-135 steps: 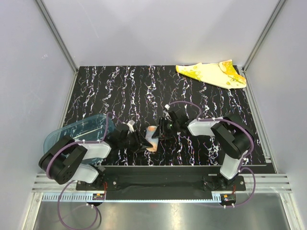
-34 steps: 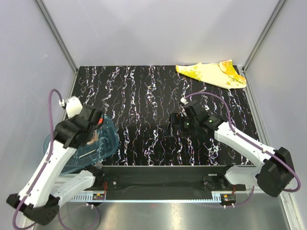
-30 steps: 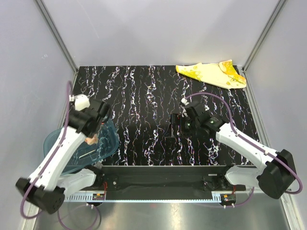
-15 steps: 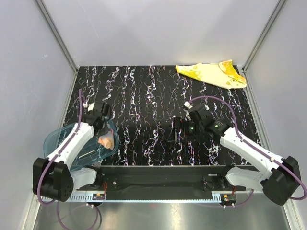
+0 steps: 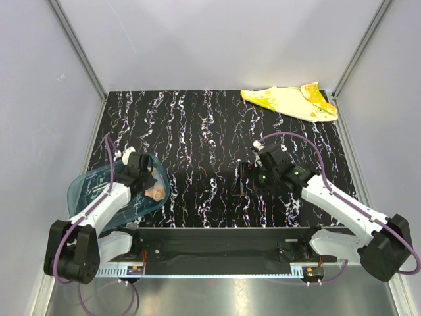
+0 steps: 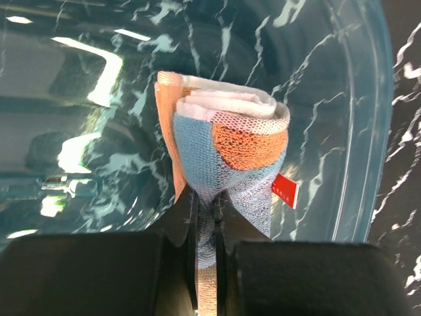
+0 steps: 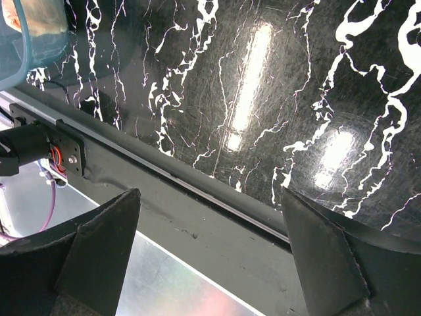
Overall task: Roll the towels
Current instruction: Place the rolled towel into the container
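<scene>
Your left gripper (image 6: 205,197) has carried the rolled orange-pink towel (image 6: 227,141) down into the teal tray (image 6: 368,131), jaws pinched on it. Your right gripper (image 7: 209,197) hangs spread wide, empty. The yellow towel (image 5: 289,102) lies far-right.

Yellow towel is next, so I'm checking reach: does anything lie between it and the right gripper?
Nothing visible: only bare tabletop separates the right gripper from the yellow towel at the far right corner.
</scene>
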### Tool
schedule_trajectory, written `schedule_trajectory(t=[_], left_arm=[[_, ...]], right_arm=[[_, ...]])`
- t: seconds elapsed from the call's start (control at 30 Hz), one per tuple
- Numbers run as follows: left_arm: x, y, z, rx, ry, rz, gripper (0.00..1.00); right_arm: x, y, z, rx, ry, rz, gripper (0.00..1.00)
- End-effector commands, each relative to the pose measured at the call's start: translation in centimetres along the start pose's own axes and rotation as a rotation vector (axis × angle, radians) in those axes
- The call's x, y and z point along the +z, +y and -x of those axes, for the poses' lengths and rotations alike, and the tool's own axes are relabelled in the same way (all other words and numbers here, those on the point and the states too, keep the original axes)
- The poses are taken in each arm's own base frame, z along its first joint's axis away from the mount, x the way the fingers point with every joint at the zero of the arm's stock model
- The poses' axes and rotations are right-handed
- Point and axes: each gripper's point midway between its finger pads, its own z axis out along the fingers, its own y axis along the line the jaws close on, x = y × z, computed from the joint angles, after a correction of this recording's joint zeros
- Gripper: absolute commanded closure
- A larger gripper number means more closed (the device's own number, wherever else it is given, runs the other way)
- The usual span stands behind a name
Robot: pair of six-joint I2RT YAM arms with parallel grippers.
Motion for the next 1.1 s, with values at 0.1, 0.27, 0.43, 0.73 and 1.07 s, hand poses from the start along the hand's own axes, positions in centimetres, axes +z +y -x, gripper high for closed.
schedule_trajectory(t=[0.1, 0.27, 0.43, 0.73, 1.07], left_arm=[[0.7, -1.2, 0.9, -0.091, -0.060, -0.080, 0.72], [0.6, -1.1, 1.1, -0.104, -0.057, -0.081, 0.42], [0.7, -0.8, 0.9, -0.117, -0.046, -0.083, 0.38], [2.3, -2.4, 0.6, -0.219, 0.008, -0.116, 0.67], [5.9, -4.3, 3.7, -0.494, 0.041, -0.156, 0.88]], right_arm=[[0.3, 0.4, 0.7, -0.016, -0.010, 0.013, 0.05], [0.5, 0.4, 0.8, -0.016, 0.002, 0.009, 0.05], [0.5, 0.5, 1.0, -0.018, 0.006, 0.004, 0.05], [1.5, 0.7, 1.6, -0.015, 0.022, -0.002, 0.05], [2.7, 0.6, 2.1, -0.018, 0.045, -0.025, 0.05]])
